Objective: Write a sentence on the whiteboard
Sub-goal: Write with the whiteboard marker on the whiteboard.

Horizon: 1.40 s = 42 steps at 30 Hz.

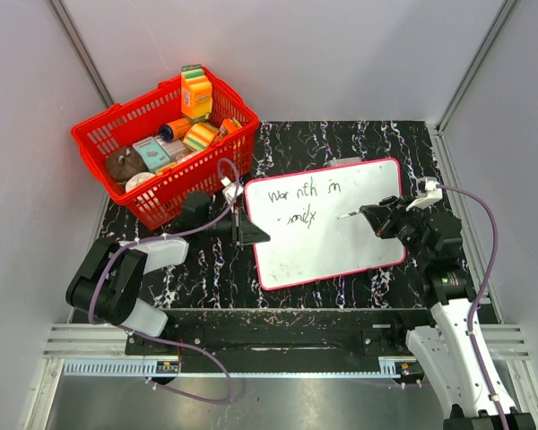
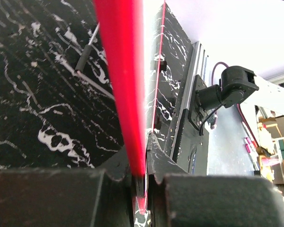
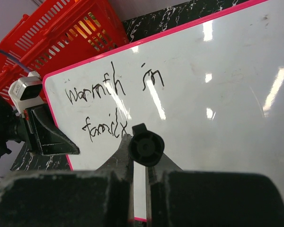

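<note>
The whiteboard (image 1: pixel 341 255), white with a red-pink frame, stands at a slant on the black marbled table and bears the handwritten words "warmth in" and "family". My left gripper (image 1: pixel 254 233) is shut on its left edge; in the left wrist view the red frame (image 2: pixel 125 90) runs edge-on between the jaws of the left gripper (image 2: pixel 143 182). My right gripper (image 1: pixel 379 218) is shut on a black marker (image 1: pixel 354 214), whose tip is over the board just right of "family". In the right wrist view the marker's round end cap (image 3: pixel 146 146) sits between the fingers of the right gripper (image 3: pixel 142 163), over the whiteboard (image 3: pixel 217 90).
A red basket (image 1: pixel 103 134) full of groceries stands at the back left, close to the board's left corner; it also shows in the right wrist view (image 3: pixel 61 42). Grey walls close in the table on three sides. A metal rail (image 1: pixel 251 340) runs along the near edge.
</note>
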{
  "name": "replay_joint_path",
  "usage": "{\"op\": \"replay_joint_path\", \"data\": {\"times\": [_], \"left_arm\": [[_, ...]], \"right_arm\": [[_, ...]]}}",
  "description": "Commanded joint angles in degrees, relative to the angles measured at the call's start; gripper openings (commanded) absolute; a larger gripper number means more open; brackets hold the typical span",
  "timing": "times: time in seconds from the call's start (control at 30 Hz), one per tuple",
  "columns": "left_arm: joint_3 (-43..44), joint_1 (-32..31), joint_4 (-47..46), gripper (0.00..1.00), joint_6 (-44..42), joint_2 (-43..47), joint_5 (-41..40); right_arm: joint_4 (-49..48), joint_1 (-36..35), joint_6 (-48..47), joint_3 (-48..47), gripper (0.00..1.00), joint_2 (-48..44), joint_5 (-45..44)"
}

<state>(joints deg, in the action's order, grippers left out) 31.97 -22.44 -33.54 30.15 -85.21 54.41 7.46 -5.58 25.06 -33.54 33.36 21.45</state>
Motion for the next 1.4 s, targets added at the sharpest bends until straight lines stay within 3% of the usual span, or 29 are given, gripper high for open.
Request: {"op": "replay_joint_path", "data": {"times": [0.0,0.2,0.43,0.57,1.0,1.37], "left_arm": [[-4.45,3.53,3.84,0.00,-10.82,0.57,-5.11],[-4.81,3.54,4.36,0.00,-11.43,1.89,-5.63],[-5.07,3.54,4.01,0.00,-11.34,2.24,-5.11],[-4.98,3.63,4.01,0.00,-11.26,2.15,-5.11],[-5.07,3.63,3.39,0.00,-10.90,1.89,-4.32],[-4.98,3.72,2.87,0.00,-10.64,1.63,-3.61]], "right_arm": [[-1.22,-0.13,-1.06,-1.44,0.00,0.47,-1.41],[-2.45,-5.91,-2.20,-3.46,0.00,3.81,-8.94],[-5.26,-19.97,-5.10,-6.45,0.00,9.52,-20.04],[-5.62,-22.88,-6.86,-6.80,0.00,10.32,-25.14],[-10.27,-25.88,-9.59,-4.17,0.00,10.14,-33.49],[-13.53,-25.88,-10.47,-5.66,0.00,14.01,-33.85]]}}
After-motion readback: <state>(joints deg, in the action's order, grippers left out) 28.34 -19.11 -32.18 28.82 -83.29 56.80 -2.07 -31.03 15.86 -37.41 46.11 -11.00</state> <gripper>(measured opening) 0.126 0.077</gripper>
